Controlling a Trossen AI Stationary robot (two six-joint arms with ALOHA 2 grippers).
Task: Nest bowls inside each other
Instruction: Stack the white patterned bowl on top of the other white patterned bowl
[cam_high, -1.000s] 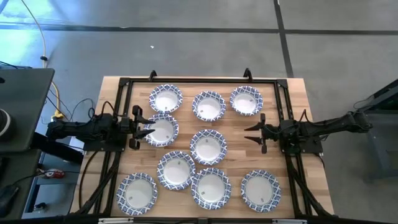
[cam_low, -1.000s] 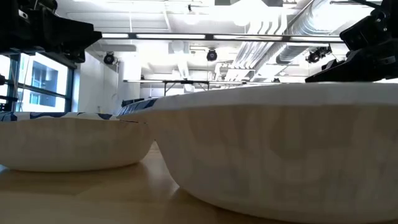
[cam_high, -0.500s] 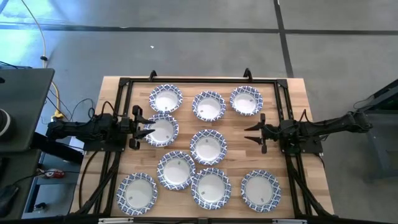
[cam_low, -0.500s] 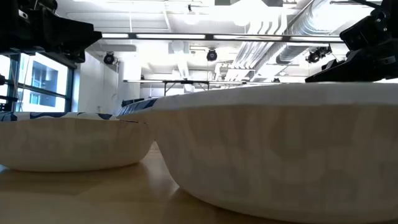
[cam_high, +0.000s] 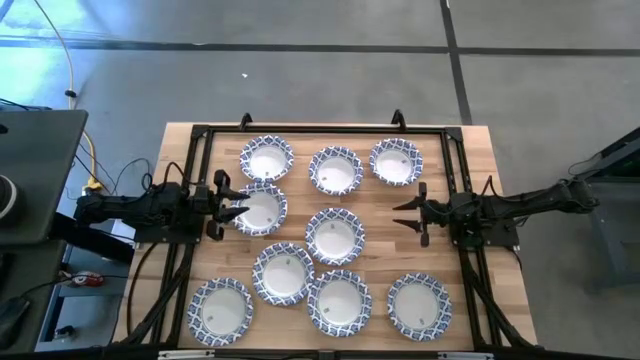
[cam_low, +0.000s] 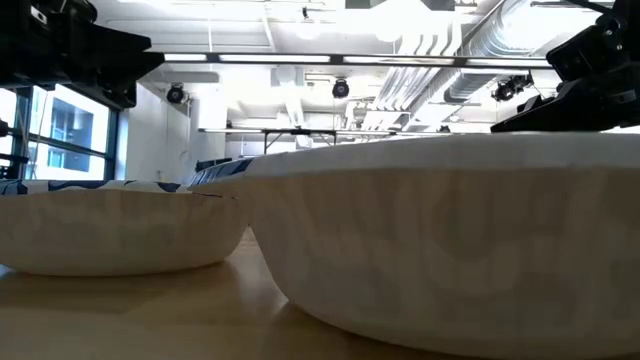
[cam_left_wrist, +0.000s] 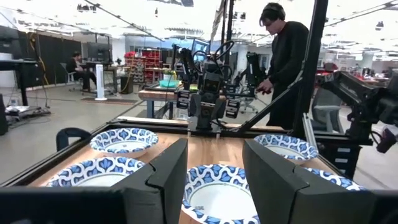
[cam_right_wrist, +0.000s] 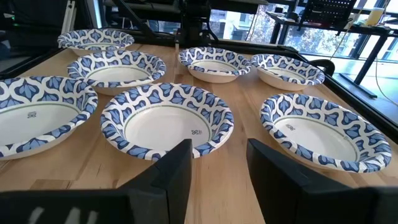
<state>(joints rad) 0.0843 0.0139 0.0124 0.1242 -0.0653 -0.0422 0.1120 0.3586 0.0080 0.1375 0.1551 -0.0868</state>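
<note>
Several bowls, white inside with blue-and-white patterned rims, stand upright on the wooden table (cam_high: 470, 160). Three are in the far row (cam_high: 335, 170), two in the middle (cam_high: 334, 236) and several near the front (cam_high: 339, 303). My left gripper (cam_high: 238, 207) is open and level, over the left rim of the middle-left bowl (cam_high: 262, 210). In its wrist view that gripper (cam_left_wrist: 214, 146) frames the centre bowl without touching it. My right gripper (cam_high: 400, 214) is open right of the centre bowl (cam_right_wrist: 166, 121), its fingers (cam_right_wrist: 180, 168) above bare wood.
A black metal frame (cam_high: 195, 135) runs round the table's edges, with rails along both sides beside the arms. Two bowls (cam_low: 450, 250) fill the low view close up. A person (cam_left_wrist: 286, 56) stands in the room beyond the table's right side.
My left gripper has stayed where it was. The bowls and my right gripper have not moved.
</note>
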